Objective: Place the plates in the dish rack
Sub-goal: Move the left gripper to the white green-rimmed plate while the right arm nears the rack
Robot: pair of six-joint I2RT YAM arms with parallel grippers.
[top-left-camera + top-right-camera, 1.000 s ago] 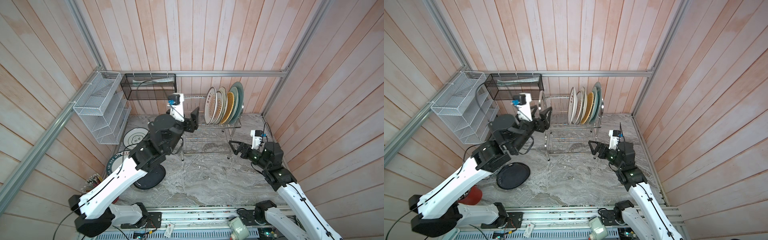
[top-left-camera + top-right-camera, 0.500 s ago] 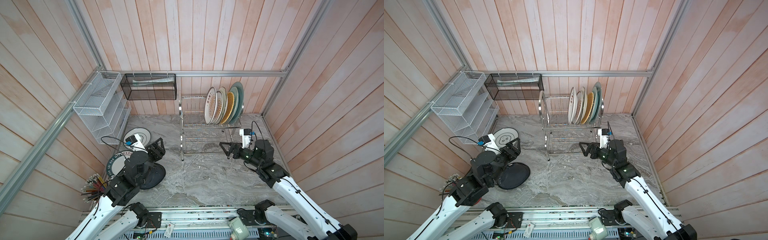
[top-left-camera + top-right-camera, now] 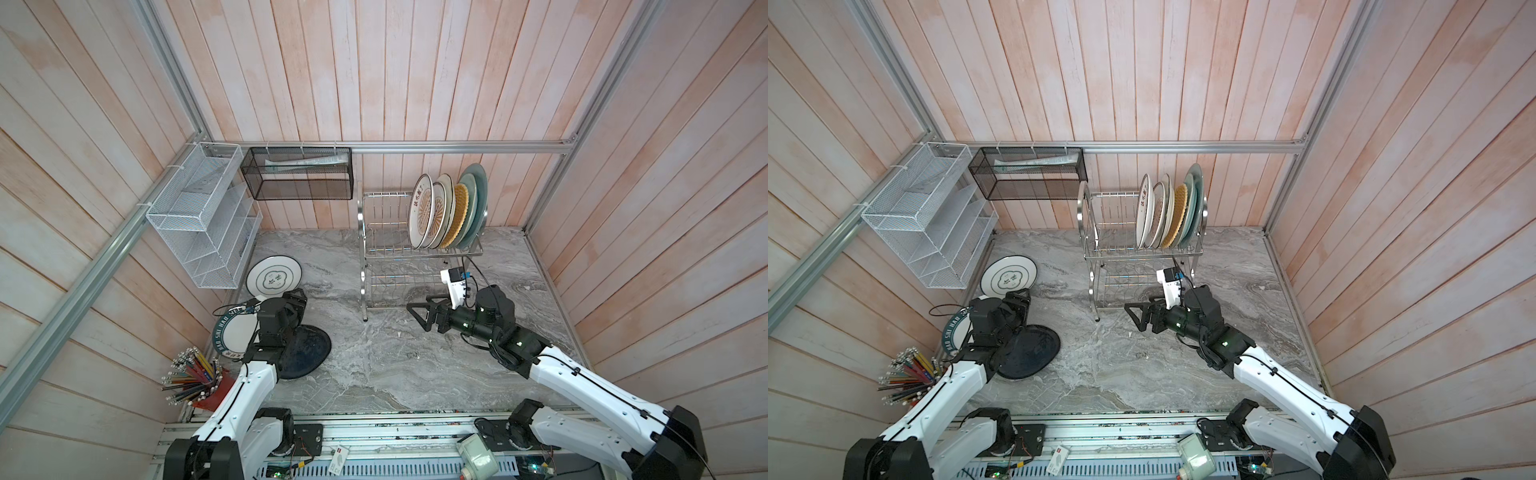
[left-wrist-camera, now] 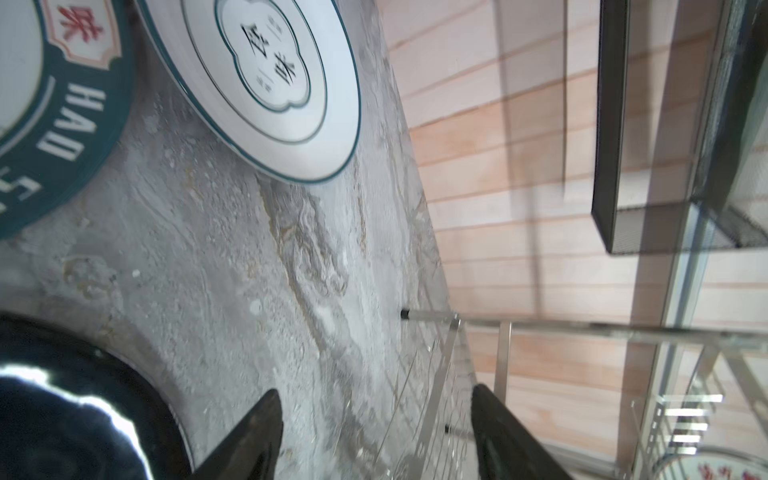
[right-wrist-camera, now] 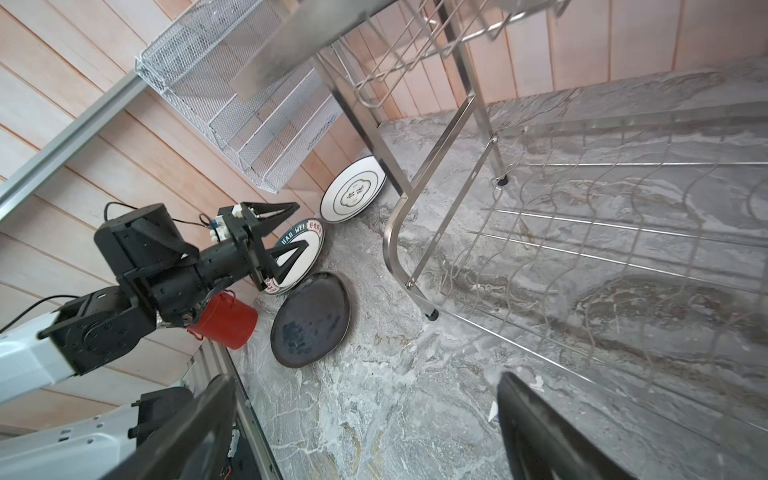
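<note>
L gripper (image 3: pixel 296 298) open, empty, above gap btw lettered plate (image 3: pixel 228 332) and black plate (image 3: pixel 311 351). R gripper (image 3: pixel 419 318) jaws wide, empty, just in front of rack (image 3: pixel 386 250) lower tier. Six plates (image 3: pixel 444 208) upright on upper tier, right end. Ringed plate (image 3: pixel 274 276) flat on table (image 3: pixel 374 374) by organiser (image 3: pixel 199 232).

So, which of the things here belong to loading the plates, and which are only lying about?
For the job:
- dish rack
- racked plates, standing in its upper tier
- green-ringed plate, lettered plate and black plate, on the table

Lying about:
- white mesh organiser
- black mesh basket
- red pot of pencils
</note>
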